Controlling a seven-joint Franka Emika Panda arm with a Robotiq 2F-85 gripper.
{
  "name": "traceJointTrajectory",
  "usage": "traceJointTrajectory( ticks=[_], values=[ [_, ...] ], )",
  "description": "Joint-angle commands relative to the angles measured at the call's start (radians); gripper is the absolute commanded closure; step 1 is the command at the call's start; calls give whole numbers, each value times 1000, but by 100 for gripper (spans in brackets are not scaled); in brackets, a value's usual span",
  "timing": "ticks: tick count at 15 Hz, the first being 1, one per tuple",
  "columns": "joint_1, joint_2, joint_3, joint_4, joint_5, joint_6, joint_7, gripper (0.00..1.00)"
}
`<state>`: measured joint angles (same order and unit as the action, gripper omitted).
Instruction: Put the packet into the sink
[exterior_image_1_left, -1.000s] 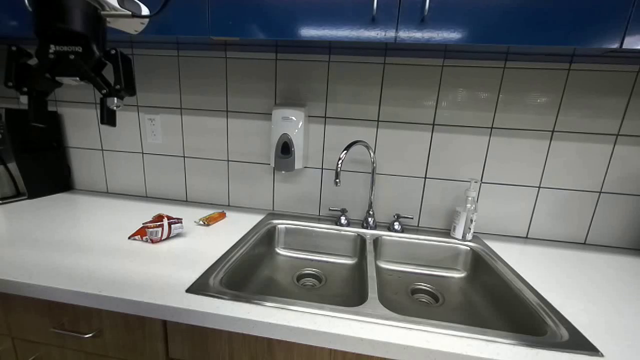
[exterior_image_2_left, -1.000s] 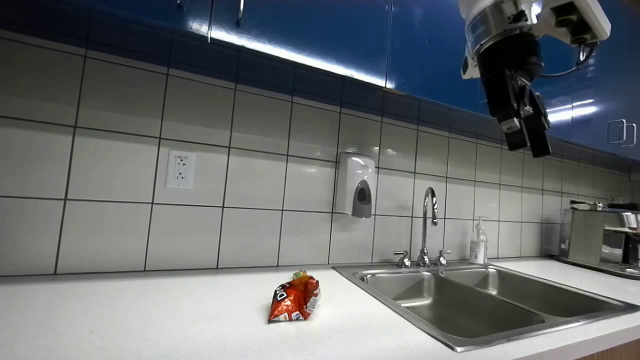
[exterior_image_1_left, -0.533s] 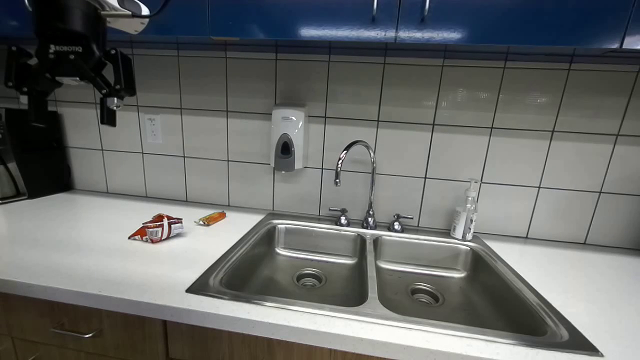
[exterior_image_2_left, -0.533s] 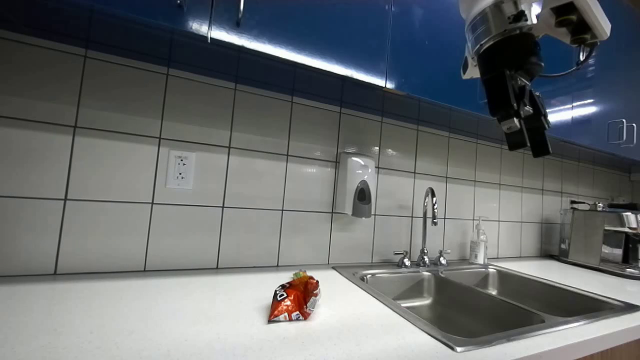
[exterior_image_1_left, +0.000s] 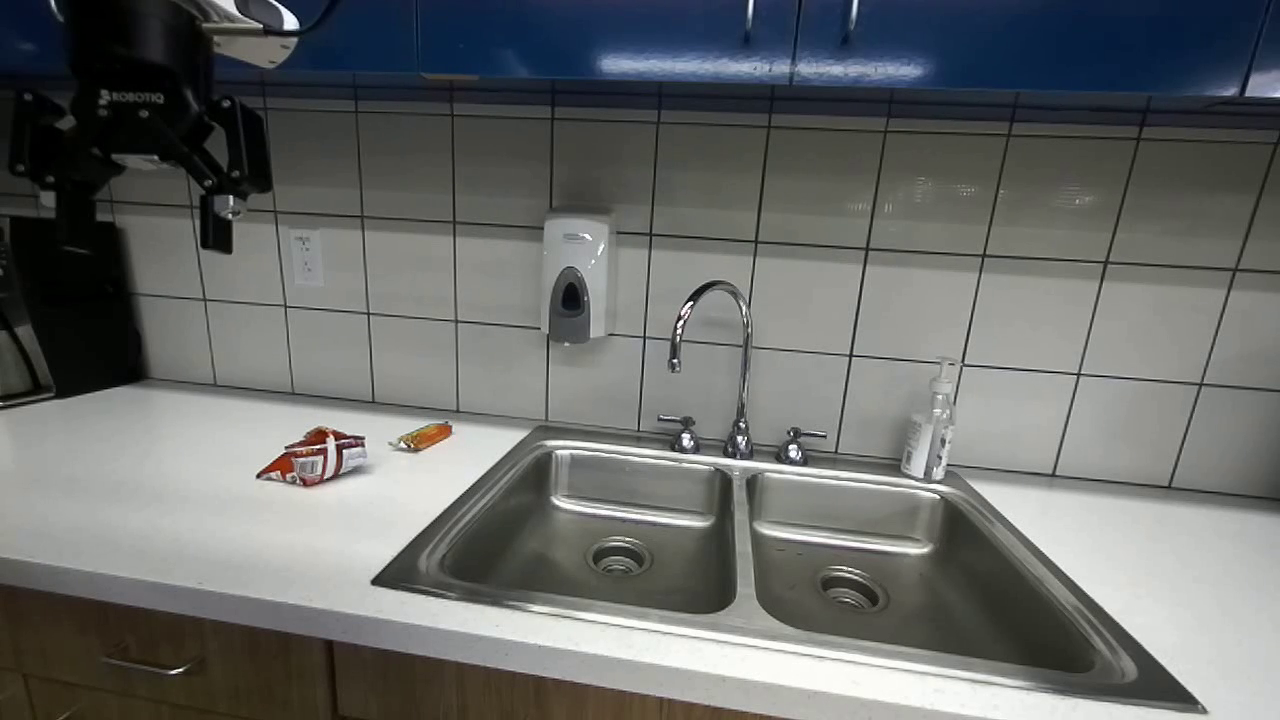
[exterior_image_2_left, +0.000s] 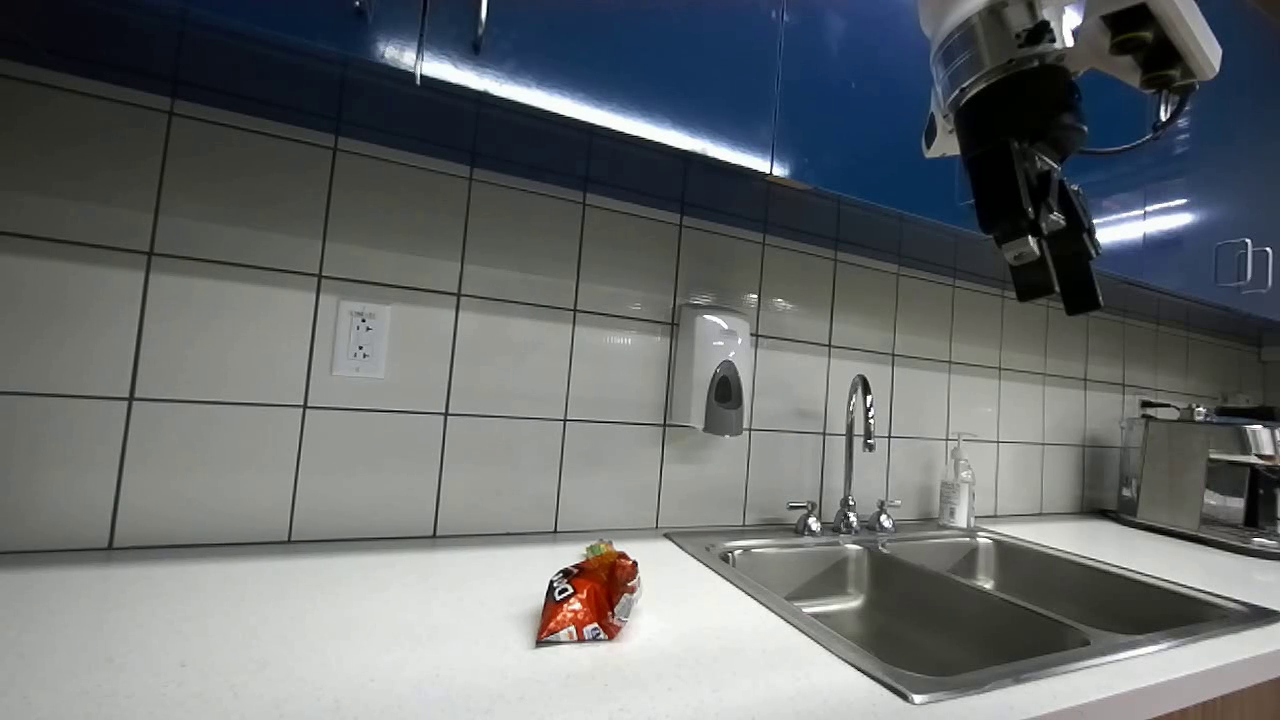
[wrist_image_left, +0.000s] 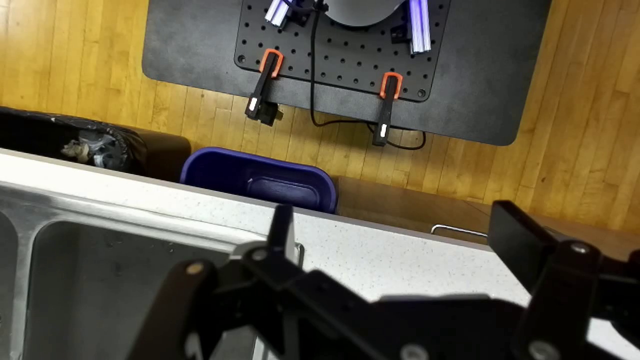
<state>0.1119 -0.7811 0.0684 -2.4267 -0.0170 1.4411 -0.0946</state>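
Note:
The packet (exterior_image_1_left: 318, 457), a crinkled red-and-white wrapper, lies on the counter beside the sink; it also shows in an exterior view (exterior_image_2_left: 590, 600). The steel double-basin sink (exterior_image_1_left: 742, 570) is set in the counter and shows in both exterior views (exterior_image_2_left: 815, 637). In the wrist view part of the sink (wrist_image_left: 125, 217) is at the lower left; the packet is out of view there. My gripper (exterior_image_1_left: 145, 243) hangs high above the counter, well apart from the packet. Its fingers are wide apart with nothing between them in the wrist view (wrist_image_left: 392, 220); it shows edge-on in an exterior view (exterior_image_2_left: 1060, 290).
A smaller orange-brown item (exterior_image_1_left: 424, 436) lies between packet and sink. The faucet (exterior_image_1_left: 740, 400) and a pump bottle (exterior_image_1_left: 930, 430) stand at the sink's back. A soap dispenser (exterior_image_1_left: 577, 278) is on the wall. Blue cabinets (exterior_image_1_left: 600, 40) hang above. A blue bin (wrist_image_left: 260, 175) stands below the counter edge.

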Motion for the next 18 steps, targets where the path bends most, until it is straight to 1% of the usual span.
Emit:
traceJointTrajectory(
  ticks=[1, 6, 12, 15, 18],
  values=[
    [10, -13, -4, -24, 18, 54, 1, 0],
    [32, -37, -9, -93, 62, 265, -24, 0],
    [90, -23, 0, -194, 96, 479, -64, 0],
    [120, 17, 2, -225, 97, 588, -90, 0],
    [137, 89, 0, -229, 91, 688, -106, 0]
  ],
)
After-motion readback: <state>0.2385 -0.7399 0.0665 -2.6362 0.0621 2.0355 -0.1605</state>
